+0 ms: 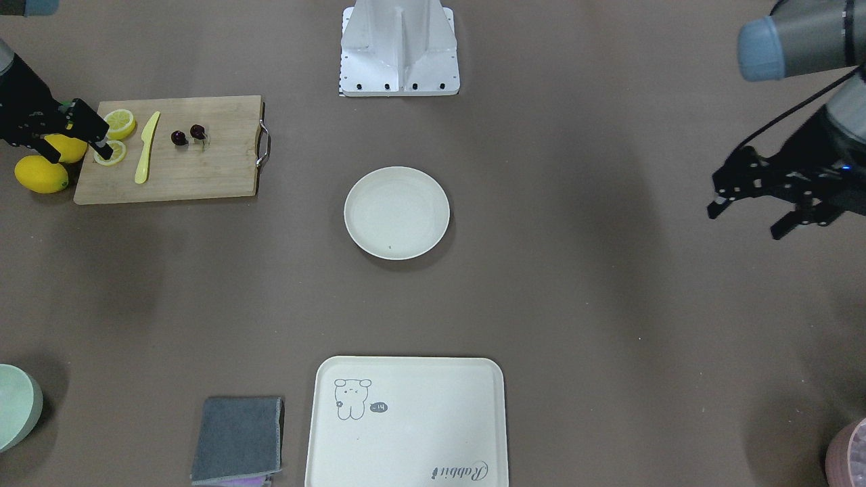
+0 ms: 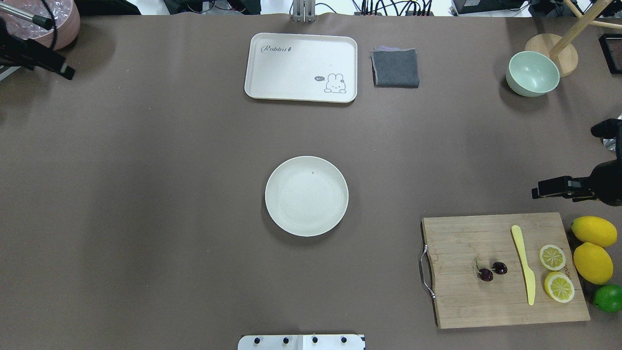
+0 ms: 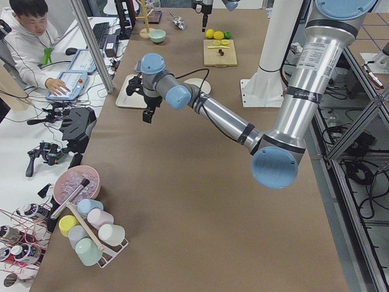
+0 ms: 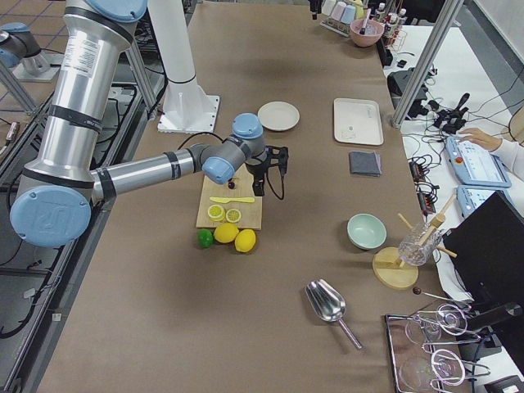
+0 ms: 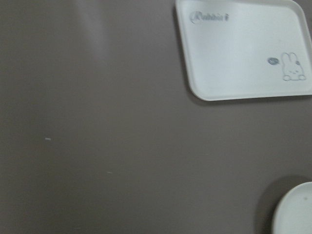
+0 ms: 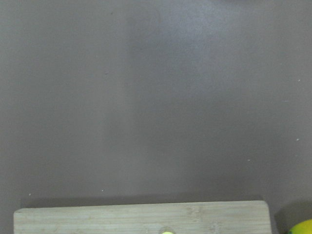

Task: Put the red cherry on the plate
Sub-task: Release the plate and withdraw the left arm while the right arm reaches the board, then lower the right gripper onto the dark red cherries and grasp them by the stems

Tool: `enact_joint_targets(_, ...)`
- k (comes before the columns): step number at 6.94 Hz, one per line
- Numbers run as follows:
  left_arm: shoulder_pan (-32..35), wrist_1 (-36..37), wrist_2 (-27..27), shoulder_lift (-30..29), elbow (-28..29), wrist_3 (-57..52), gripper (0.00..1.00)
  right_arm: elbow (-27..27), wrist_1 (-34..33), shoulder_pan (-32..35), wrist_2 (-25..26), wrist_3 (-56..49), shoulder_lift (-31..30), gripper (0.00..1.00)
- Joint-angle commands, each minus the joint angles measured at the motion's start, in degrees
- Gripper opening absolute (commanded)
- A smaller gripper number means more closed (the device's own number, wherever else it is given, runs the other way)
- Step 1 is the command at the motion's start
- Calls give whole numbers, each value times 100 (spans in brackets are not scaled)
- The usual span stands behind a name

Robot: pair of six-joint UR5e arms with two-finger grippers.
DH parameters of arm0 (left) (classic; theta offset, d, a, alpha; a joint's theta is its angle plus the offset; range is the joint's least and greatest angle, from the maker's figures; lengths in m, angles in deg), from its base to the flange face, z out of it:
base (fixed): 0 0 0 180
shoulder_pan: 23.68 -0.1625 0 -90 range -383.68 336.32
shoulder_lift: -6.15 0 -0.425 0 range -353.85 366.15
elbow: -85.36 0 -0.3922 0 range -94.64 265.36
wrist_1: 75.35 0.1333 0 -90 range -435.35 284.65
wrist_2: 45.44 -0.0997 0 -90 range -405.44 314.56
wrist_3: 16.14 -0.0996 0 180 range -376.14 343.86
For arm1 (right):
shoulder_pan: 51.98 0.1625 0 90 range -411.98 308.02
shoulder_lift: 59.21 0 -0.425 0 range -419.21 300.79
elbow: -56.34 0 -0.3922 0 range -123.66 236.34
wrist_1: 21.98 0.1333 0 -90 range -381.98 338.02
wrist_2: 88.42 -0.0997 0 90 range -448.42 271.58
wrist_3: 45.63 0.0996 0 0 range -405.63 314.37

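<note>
The red cherries lie on bare wood of the cutting board [image 2: 466, 301], with open board toward the metal handle [image 2: 425, 271]. On their other side the yellow knife [image 2: 524, 265] lies near, then two lemon slices [image 2: 552, 257], with whole lemons [image 2: 593, 262] off the board's edge. Between board and plate [image 2: 306, 196] stretches bare bench [image 2: 170, 194]; the tray [image 2: 291, 68], cloth [image 2: 395, 68] and bowl [image 2: 532, 73] stand well apart along the far side.

Overhead and front views face each other, both steeply down, sharing the central plate [image 2: 306, 196].
</note>
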Motion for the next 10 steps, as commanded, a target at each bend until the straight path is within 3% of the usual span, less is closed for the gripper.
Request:
enact_joint_targets(1, 875, 542, 141, 773, 126, -1480, 98, 221, -632, -767, 600, 176, 289, 100)
enact_joint_targets(4, 1176, 455, 159, 1006, 214, -1439, 98, 56, -1257, -1620, 1357, 334, 1158, 100)
enact_joint_targets(7, 1167, 455, 150, 997, 232, -1430, 98, 46, -1259, -2122, 1385, 334, 873, 94)
enact_joint_targets(10, 1176, 455, 159, 1006, 170, -1430, 98, 63, -1259, -2588, 1719, 325, 590, 90)
